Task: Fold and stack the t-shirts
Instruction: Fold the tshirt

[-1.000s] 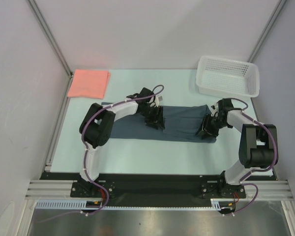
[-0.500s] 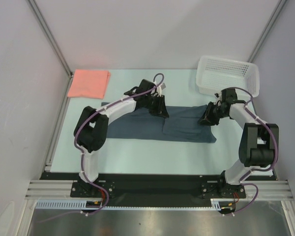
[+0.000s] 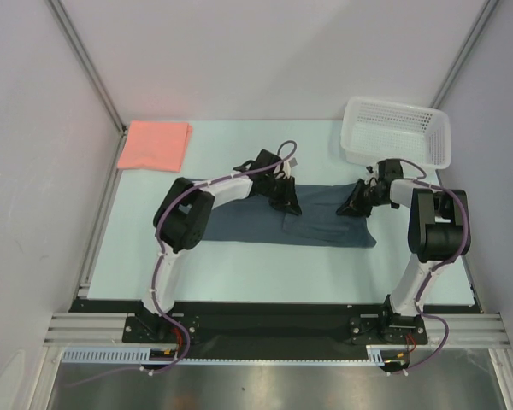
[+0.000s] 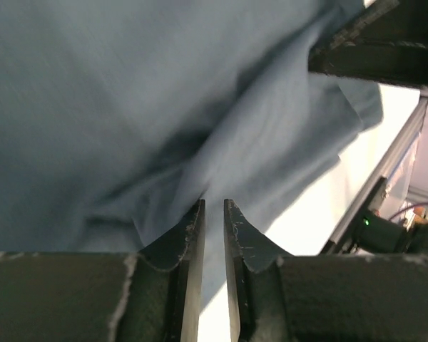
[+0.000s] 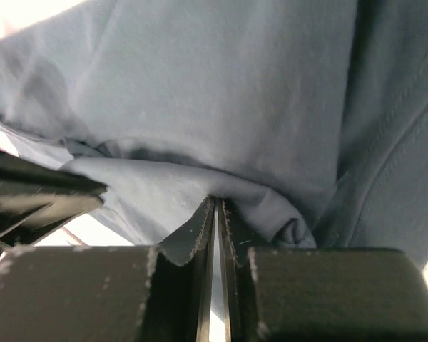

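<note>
Slate-blue shirt (image 3: pixel 239 224) lies mid-frame on your worktop (image 3: pixel 239 265), only partly folded. Your left tool (image 3: pixel 288 202) and right tool (image 3: pixel 349 207) each pinch a pucker of it, jaws nearly shut. Upper left, the pink shirt (image 3: pixel 156 143) sits folded; stacking is not yet done.

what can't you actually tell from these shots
- Left wrist view: whether the left gripper has cloth between its fingers; the dark t-shirt bunches up right at the tips.
- Top view: the shirt's far right corner, covered by the right gripper.
- Top view: the pink t-shirt, too small to count its folds.
</note>
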